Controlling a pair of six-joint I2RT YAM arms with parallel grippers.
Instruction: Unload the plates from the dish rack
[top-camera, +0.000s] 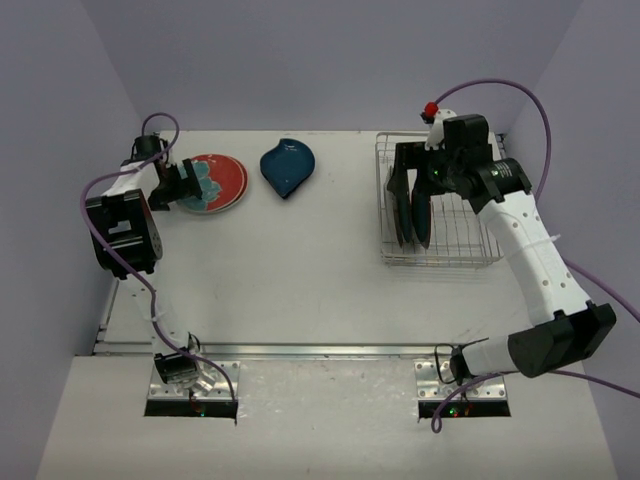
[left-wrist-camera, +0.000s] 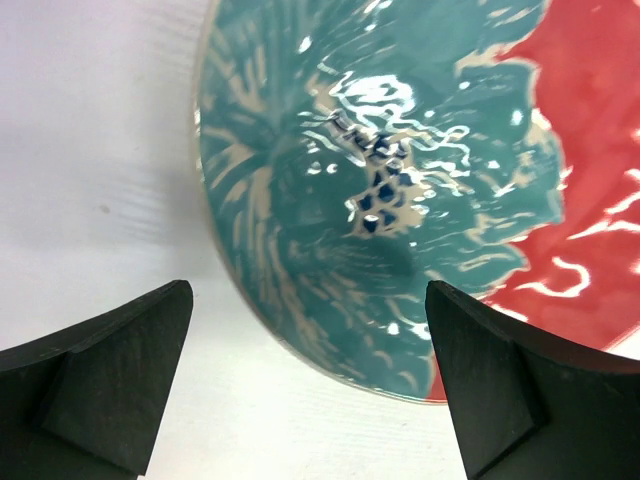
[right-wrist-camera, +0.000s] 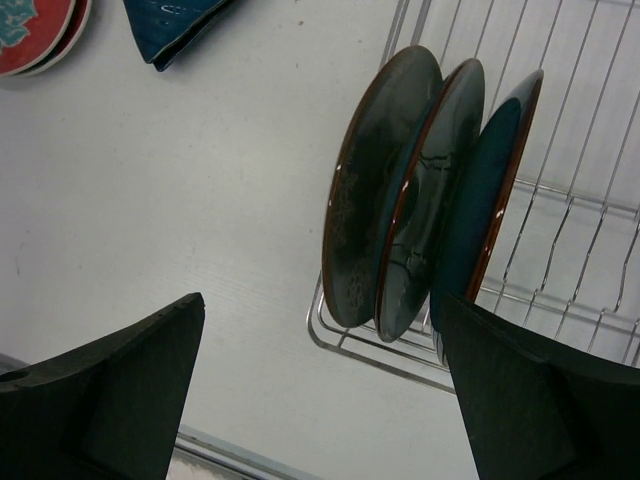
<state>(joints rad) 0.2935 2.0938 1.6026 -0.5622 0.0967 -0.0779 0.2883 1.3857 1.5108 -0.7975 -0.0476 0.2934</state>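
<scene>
At upper left our left claw (top-camera: 186, 186) stands open at the red-and-teal plate's (top-camera: 226, 181) rim; our right claw (top-camera: 408, 190) hangs open over dark plates (top-camera: 415, 218) in the dish rack (top-camera: 470, 242).

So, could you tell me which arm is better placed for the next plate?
Right: its open pincer hangs by the dark round plates upright in the silvery wire rack; the left pincer is over the red-and-teal plate.
</scene>
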